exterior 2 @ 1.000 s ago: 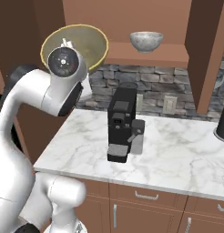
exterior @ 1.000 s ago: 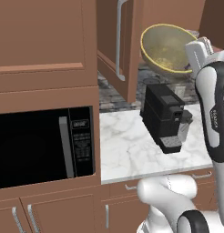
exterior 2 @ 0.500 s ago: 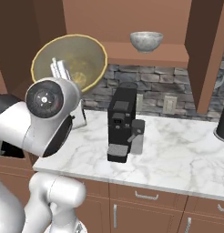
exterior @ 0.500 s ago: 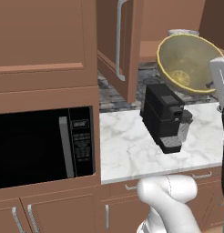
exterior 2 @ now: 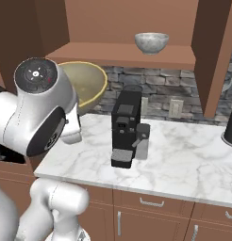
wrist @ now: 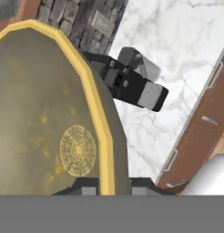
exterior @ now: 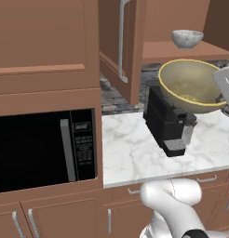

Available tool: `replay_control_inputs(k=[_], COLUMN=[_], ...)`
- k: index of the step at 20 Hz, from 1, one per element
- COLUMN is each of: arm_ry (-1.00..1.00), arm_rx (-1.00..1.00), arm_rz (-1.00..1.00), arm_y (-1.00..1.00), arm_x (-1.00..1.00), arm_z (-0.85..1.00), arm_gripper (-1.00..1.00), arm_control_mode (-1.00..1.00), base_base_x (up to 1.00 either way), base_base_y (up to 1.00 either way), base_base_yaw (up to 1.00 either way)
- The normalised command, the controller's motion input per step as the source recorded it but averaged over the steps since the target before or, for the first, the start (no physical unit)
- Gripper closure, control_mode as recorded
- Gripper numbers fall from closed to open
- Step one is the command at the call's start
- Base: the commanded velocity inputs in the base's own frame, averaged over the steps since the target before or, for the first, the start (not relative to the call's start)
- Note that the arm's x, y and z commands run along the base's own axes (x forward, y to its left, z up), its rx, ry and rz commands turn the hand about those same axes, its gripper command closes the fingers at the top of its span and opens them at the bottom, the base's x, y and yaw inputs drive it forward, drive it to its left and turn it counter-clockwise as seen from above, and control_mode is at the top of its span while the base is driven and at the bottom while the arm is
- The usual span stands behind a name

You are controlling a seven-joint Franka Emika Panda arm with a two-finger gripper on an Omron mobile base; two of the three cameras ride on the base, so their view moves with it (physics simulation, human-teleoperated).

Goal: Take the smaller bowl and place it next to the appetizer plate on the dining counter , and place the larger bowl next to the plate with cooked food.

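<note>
My gripper is shut on the yellow rim of the larger bowl, with one finger inside and one outside. The olive-tan bowl hangs tilted in the air in front of the coffee machine, and the hand holds it from the right. In the right base view the bowl is partly hidden behind my arm. The smaller bowl, grey and speckled, stands upright on the open wooden shelf. The appetizer plate, the plate with cooked food and the dining counter are out of view.
A black coffee machine stands on the marble counter behind the held bowl. A cabinet door hangs open left of the shelf. A black microwave sits at the left. A dark kettle is at the counter's right edge.
The arm has swung and carried the larger bowl down from cabinet height to a spot in front of the coffee machine. The smaller bowl has stayed on the shelf.
</note>
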Motion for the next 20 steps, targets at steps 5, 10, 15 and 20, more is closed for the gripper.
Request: replay_control_inputs(k=[5,10,15,20], arm_ry=[-0.14,0.0,0.0,0.0], arm_rx=[0.0,0.0,0.0,0.0], arm_rz=[0.0,0.0,0.0,0.0], arm_y=[0.11,0.0,0.0,0.0], arm_x=[-0.27,0.0,0.0,0.0], arm_z=[-0.56,0.0,0.0,0.0], arm_gripper=[1.0,1.0,1.0,1.0], arm_control_mode=[-1.0,1.0,1.0,1.0], base_base_x=[0.0,-0.44,-0.98,-0.6], base_base_y=[0.0,0.08,-0.48,-0.73], base_base_yaw=[0.0,0.0,0.0,0.01])
